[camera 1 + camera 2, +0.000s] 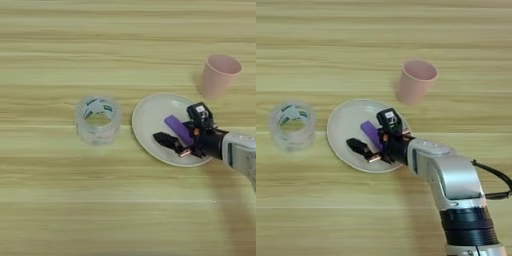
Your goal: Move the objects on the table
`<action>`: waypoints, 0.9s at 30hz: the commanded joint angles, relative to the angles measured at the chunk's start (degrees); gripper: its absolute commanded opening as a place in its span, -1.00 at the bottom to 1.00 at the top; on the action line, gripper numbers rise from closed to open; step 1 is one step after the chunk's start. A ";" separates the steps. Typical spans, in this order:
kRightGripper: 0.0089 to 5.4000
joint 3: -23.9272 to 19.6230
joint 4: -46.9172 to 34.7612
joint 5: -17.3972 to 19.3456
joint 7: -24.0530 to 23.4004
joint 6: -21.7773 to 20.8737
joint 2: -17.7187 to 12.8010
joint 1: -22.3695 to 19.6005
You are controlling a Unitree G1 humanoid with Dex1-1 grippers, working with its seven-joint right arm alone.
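Plate [150,120] sits mid-tabletop [100,210]. Tape roll [98,119] stands to its left, apart from it. Cup [218,75] stands behind and to the right of the plate, close to its rim. A small block [179,129] lies on the plate's right half. Pincer [181,131] reaches over the plate from the right, its fingers either side of the block. Arm [456,185] enters from the near right.

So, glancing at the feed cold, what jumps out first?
The right gripper over the white plate at mid-table, its black fingers spread either side of the purple block; the block rests on the plate. Behind the plate stands an upright pink cup, and off to its left lies a clear tape roll.
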 commanded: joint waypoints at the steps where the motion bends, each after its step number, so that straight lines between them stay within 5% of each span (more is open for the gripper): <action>1: 1.00 0.96 -2.47 -2.11 -0.45 -4.39 -3.28 -1.19; 11: 1.00 1.65 4.63 -5.21 -0.55 -9.62 -4.46 -2.18; 27: 0.27 2.55 5.78 -5.86 1.18 -12.69 -5.45 -1.53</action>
